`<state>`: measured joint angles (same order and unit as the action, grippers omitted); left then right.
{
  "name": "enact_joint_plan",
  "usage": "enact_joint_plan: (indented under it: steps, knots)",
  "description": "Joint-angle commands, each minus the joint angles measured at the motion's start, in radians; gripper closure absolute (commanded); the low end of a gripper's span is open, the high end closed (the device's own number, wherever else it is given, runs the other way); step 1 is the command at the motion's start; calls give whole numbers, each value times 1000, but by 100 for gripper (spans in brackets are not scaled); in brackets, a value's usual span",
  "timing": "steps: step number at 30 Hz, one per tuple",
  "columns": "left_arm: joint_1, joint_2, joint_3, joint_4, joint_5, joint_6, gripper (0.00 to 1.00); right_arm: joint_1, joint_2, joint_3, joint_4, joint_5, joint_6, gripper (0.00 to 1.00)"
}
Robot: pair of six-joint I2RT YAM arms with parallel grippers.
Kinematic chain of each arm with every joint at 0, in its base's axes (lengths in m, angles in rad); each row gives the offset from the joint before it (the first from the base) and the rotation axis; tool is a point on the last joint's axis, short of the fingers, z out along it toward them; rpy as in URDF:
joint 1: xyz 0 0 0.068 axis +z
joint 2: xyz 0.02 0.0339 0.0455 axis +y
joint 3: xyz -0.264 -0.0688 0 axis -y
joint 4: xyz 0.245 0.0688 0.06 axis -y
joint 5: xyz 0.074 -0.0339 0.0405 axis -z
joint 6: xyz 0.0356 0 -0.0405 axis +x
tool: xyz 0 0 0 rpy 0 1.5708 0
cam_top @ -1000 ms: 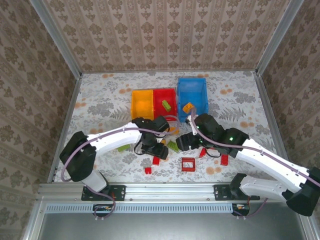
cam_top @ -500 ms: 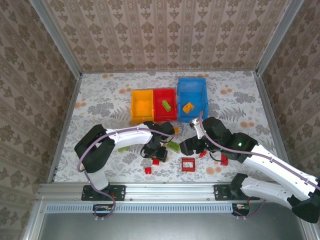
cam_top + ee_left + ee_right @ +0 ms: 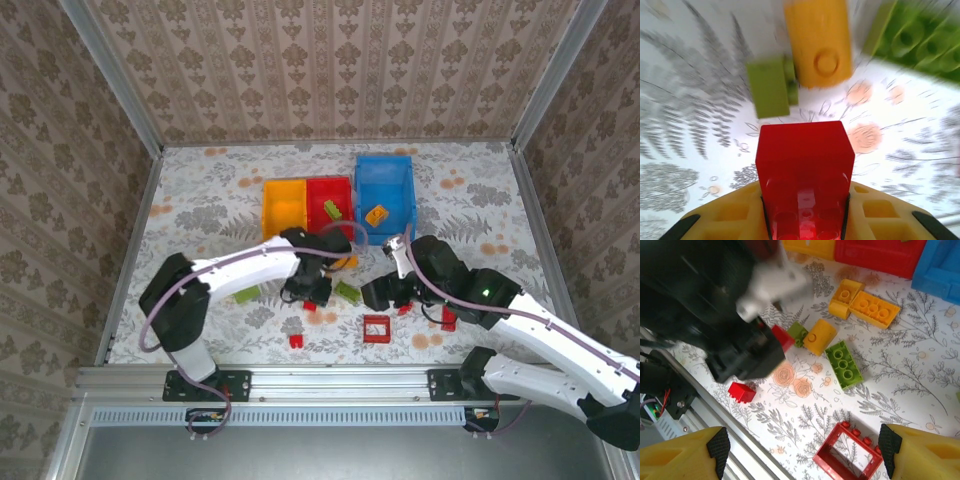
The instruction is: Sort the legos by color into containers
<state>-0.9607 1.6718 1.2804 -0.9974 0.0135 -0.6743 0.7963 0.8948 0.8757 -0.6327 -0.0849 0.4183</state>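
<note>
My left gripper (image 3: 306, 296) (image 3: 805, 200) is shut on a red lego (image 3: 804, 160) just above the table, near the middle of the loose legos. Ahead of it lie an orange rounded brick (image 3: 820, 42), a small green brick (image 3: 771, 89) and a long green brick (image 3: 912, 35). My right gripper (image 3: 377, 295) (image 3: 802, 444) hangs open over the table, with a red hollow frame (image 3: 376, 328) (image 3: 847, 455) below its right side. The containers stand at the back: an orange-yellow bin (image 3: 268, 212), a red bin (image 3: 330, 183) and a blue bin (image 3: 385, 178).
A green brick (image 3: 331, 208) lies in the red bin and an orange one (image 3: 376, 215) in the blue bin. Loose pieces include a green brick (image 3: 844, 364), orange bricks (image 3: 875, 309), a small red brick (image 3: 741, 392) and a green brick (image 3: 245, 295) at the left.
My left gripper's jaws have closed on the red lego and drawn it a little toward the bins. The right arm has shifted slightly, its jaws still wide.
</note>
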Motion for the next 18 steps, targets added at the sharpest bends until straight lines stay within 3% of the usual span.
enact_joint_plan:
  steps: [1, 5, 8, 11, 18]
  knots:
    - [95, -59, 132, -115, -79, 60, 75, -2, 7, 0, 116, 57, 5, 18]
    - [231, 16, 279, -109, -92, 142, 75, -17, 47, -12, 262, 130, 24, 17]
    - [298, 102, 378, -87, -139, 186, 76, -37, 118, 21, 318, 139, 27, 17]
    - [367, 187, 436, -42, -112, 195, 76, -55, 187, 69, 335, 131, 21, 17]
    - [452, 354, 510, 18, -75, 194, 75, -75, 241, 116, 338, 130, 12, 17]
